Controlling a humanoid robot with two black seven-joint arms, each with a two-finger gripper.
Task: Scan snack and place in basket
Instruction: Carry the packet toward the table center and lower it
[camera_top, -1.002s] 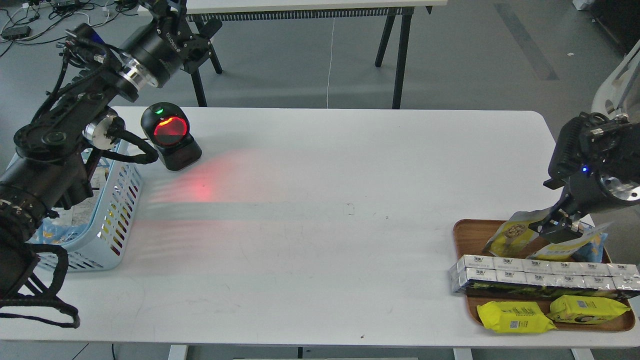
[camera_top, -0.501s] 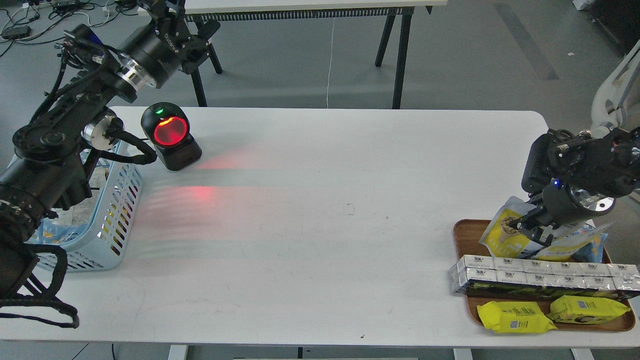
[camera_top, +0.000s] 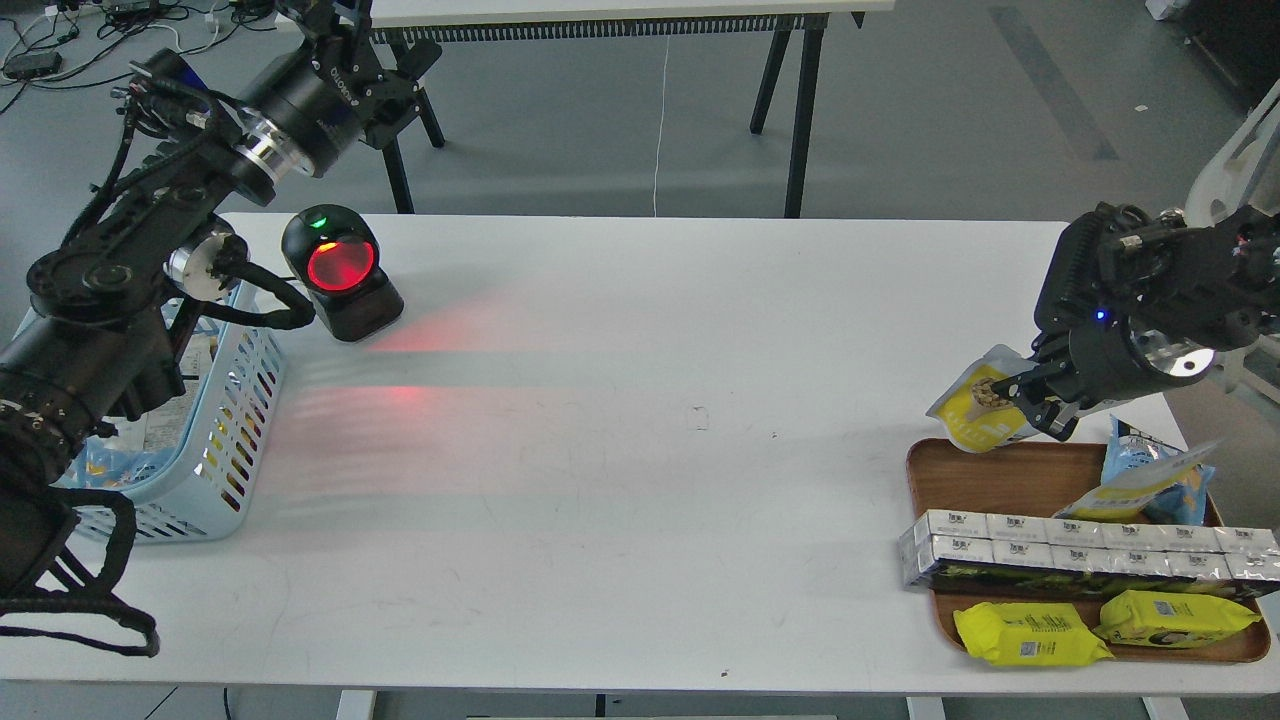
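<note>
The snack (camera_top: 975, 408) is a small white and yellow pouch with a picture of beige balls. My right gripper (camera_top: 1022, 398) is shut on its right side and holds it tilted in the air, just above the far left corner of the brown wooden tray (camera_top: 990, 478). The light blue slotted basket (camera_top: 222, 430) stands at the table's left edge, partly hidden by my left arm, with packets inside. My left gripper (camera_top: 345, 35) is raised beyond the table's far left corner, above the basket side; its fingers cannot be told apart.
A black barcode scanner (camera_top: 340, 272) with a glowing red window stands right of the basket and casts red light on the table. The tray holds a light blue bag, a white-and-yellow pouch, silver cartons (camera_top: 1080, 558) and two yellow packets (camera_top: 1030, 634).
My right gripper closed on the snack on the tray, then lifted it up and to the left, off the tray. The left arm has hardly moved.
</note>
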